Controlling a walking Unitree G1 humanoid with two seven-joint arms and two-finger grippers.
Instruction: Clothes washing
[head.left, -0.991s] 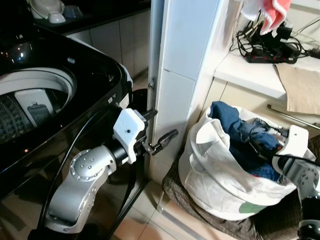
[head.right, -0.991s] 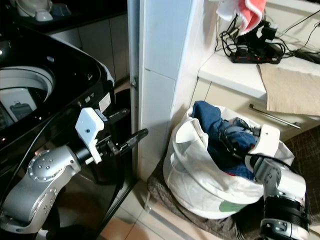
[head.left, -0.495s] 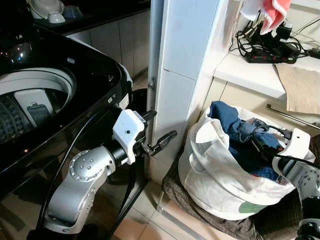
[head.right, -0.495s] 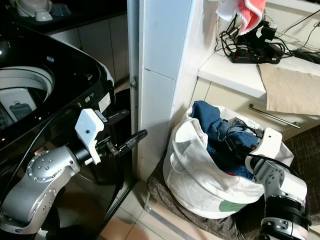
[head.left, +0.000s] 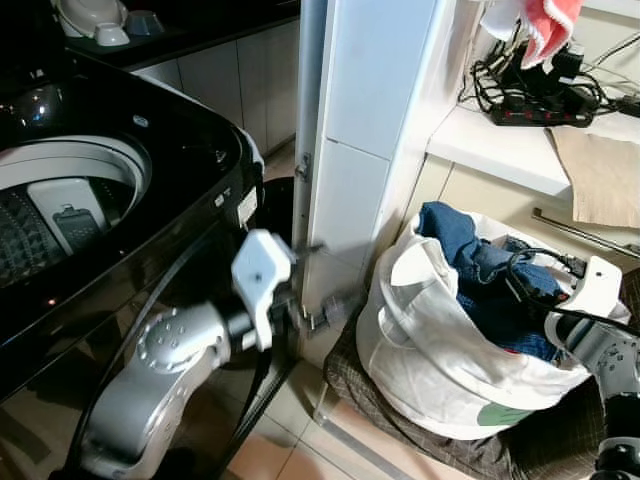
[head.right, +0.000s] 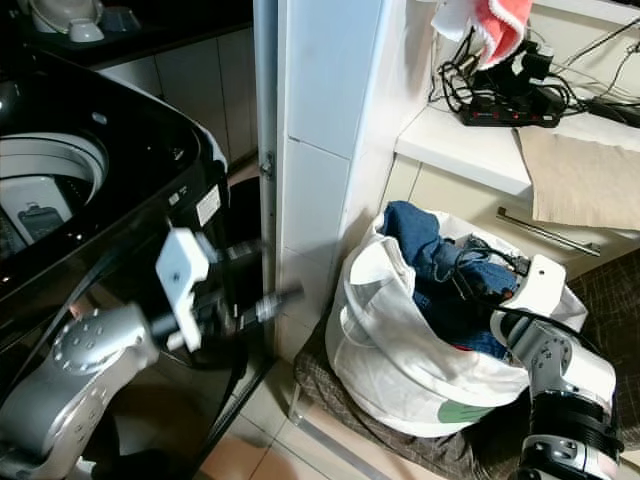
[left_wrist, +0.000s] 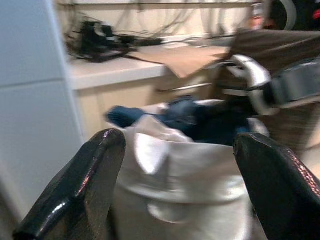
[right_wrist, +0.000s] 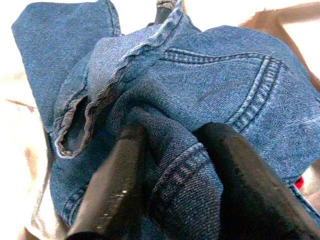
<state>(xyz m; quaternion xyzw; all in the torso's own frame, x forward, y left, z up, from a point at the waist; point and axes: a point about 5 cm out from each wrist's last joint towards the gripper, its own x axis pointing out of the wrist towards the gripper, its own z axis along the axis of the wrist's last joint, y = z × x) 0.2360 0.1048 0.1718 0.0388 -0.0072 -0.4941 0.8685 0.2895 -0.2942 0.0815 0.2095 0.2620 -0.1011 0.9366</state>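
Laundry has barely started, we judge. From the head views, our right gripper (head.left: 530, 285) reaches into the white bag (head.left: 430, 350) beside the washing machine (head.left: 120, 180), whose open drum awaits clothes. Our right wrist view has both fingers (right_wrist: 115, 190) pinching a fold of jeans (right_wrist: 200, 85). Our left wrist view shows the left gripper (left_wrist: 180, 185) spread apart, empty, facing the bag.
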